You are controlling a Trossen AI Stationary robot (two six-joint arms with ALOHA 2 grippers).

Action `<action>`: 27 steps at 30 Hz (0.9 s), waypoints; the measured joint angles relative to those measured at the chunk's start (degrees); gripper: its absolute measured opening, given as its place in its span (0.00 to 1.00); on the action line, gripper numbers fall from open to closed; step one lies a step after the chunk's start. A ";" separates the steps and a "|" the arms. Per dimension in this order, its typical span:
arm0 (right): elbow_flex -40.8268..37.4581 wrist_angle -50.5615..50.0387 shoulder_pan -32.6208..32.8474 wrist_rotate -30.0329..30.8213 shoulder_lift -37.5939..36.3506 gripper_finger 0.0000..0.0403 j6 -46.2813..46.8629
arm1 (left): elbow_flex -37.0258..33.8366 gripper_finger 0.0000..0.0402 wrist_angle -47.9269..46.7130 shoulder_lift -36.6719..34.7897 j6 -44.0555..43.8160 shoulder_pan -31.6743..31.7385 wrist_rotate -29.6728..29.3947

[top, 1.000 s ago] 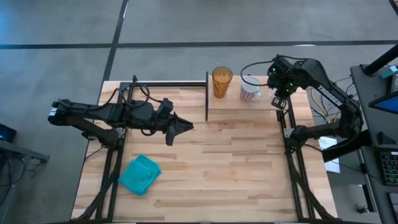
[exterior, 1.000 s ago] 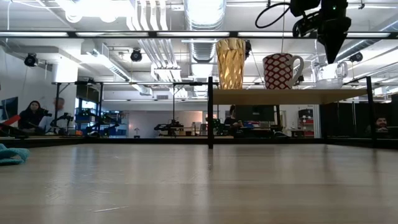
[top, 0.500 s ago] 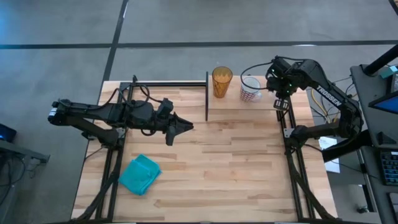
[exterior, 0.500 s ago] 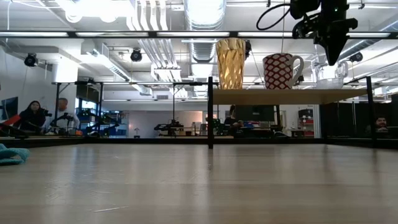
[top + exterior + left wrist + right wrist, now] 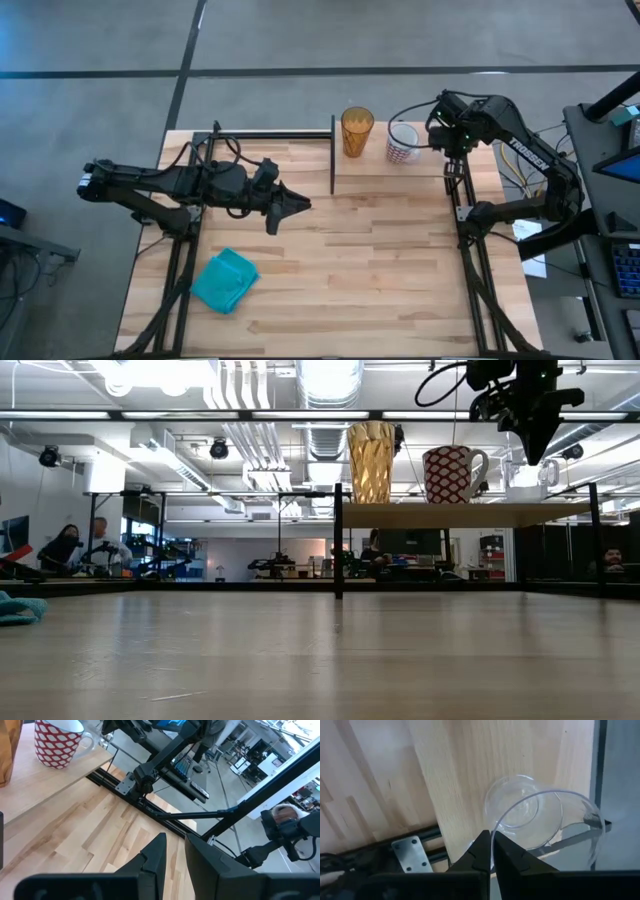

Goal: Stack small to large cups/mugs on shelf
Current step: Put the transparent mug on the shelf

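The amber tumbler [image 5: 357, 130] [image 5: 371, 462] and the white mug with a red pattern [image 5: 403, 143] [image 5: 450, 473] stand upright on the shelf [image 5: 370, 170] [image 5: 440, 515]. The clear glass cup [image 5: 525, 480] [image 5: 540, 820] is at the shelf's right end, beside the mug. My right gripper [image 5: 535, 455] [image 5: 492, 842] comes down onto it and is shut on its rim. My left gripper [image 5: 303, 203] [image 5: 175, 845] hovers over the table's left middle, pointing at the shelf, with a narrow gap between its fingers and nothing in it. My right gripper pinches the glass cup's rim [image 5: 496, 827] on one side, one finger inside the cup and one outside. The fingers come from above, pointing down. The cup is mouth up with its base [image 5: 515, 807] over the shelf's right end; whether it rests there, I cannot tell.
A teal cloth [image 5: 225, 280] [image 5: 15, 608] lies crumpled near the table's near left corner. A black post [image 5: 338, 540] stands at the shelf's left end, and the black frame rail [image 5: 415, 852] runs below its right edge. People sit far back in the room.
My right gripper, now shut on the glass cup, has shifted a little toward the table's far edge over the shelf's right end. The tumbler and mug have stayed put.
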 joint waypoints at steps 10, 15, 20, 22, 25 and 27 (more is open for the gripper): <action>0.00 -0.08 -0.01 -3.58 -0.04 0.02 -4.80 | 0.00 0.14 0.01 0.00 -0.02 0.00 0.90; 0.00 -0.20 0.00 -6.24 -0.11 0.02 -5.57 | 0.00 0.14 0.00 0.00 -0.02 0.00 1.01; 0.00 -0.47 0.00 -5.73 -0.09 0.06 -3.87 | 0.00 0.14 0.00 0.00 -0.02 0.00 1.11; 0.00 -0.62 0.00 -5.69 -0.09 0.09 -3.88 | 0.00 0.14 0.00 -0.02 -0.02 0.00 1.16; 0.00 -0.42 0.00 -4.78 -0.09 0.14 -3.84 | 0.00 0.14 0.02 -0.02 -0.02 0.00 1.18; 0.00 -0.33 0.00 -3.03 -0.09 0.17 -3.68 | 0.00 0.14 0.00 0.00 -0.02 0.00 1.19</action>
